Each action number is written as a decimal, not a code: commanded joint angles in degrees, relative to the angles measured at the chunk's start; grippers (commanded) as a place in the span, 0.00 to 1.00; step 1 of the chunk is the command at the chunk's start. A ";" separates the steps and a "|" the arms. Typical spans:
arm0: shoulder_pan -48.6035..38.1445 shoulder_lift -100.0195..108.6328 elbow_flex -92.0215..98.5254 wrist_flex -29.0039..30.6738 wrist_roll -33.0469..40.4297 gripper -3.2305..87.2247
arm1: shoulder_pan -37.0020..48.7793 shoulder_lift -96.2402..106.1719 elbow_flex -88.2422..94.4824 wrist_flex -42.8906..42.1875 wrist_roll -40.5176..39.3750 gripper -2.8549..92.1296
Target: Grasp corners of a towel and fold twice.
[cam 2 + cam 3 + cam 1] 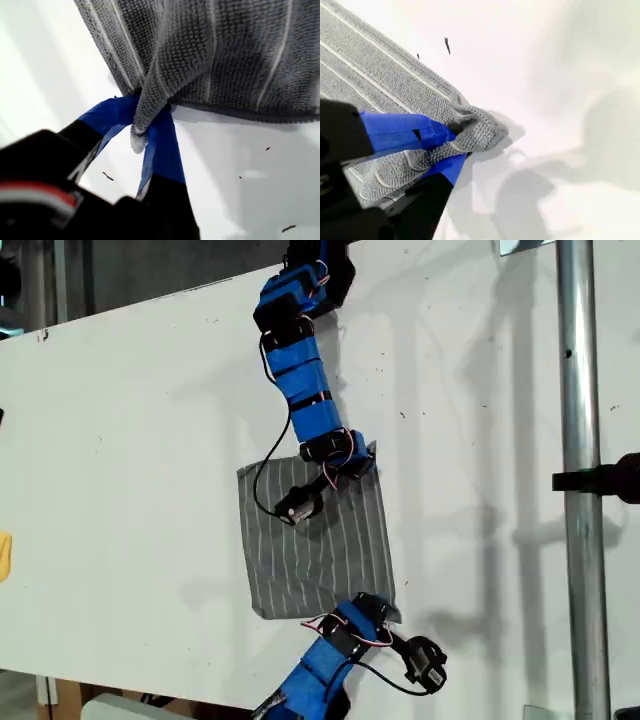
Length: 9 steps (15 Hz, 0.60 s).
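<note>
Pinching one pointed corner [141, 131] of the thin grey pinstriped towel [316, 540], my first gripper [145, 122] has its blue jaws pressed together on the cloth. My second gripper [451, 142] pinches another corner [479, 131]. The towel lies on the white table [130, 460].

Towel [315, 550] on table [130, 460], between arms.

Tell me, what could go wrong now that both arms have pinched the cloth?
My first gripper holds only the very tip of one corner of the towel, so it might slip free on lifting. My second gripper has its corner bunched, which could leave a crooked fold. Uneven lifting could also drag the towel across the table.
</note>
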<state>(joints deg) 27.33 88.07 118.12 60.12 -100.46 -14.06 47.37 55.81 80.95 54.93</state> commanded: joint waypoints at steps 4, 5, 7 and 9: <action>-6.15 13.01 -12.74 11.43 8.17 0.00 | -0.79 13.27 1.58 5.98 0.70 0.03; -6.42 12.74 -17.93 13.36 11.07 0.00 | -1.49 15.91 1.32 7.65 0.70 0.03; -6.42 11.51 -27.33 17.14 12.39 0.00 | -3.52 21.88 0.44 11.07 1.23 0.03; -6.86 9.14 -34.72 23.29 10.37 0.00 | -5.01 25.66 -0.88 11.60 1.49 0.03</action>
<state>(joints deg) 21.88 97.12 90.09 79.28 -89.12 -17.93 66.80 57.92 92.02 55.81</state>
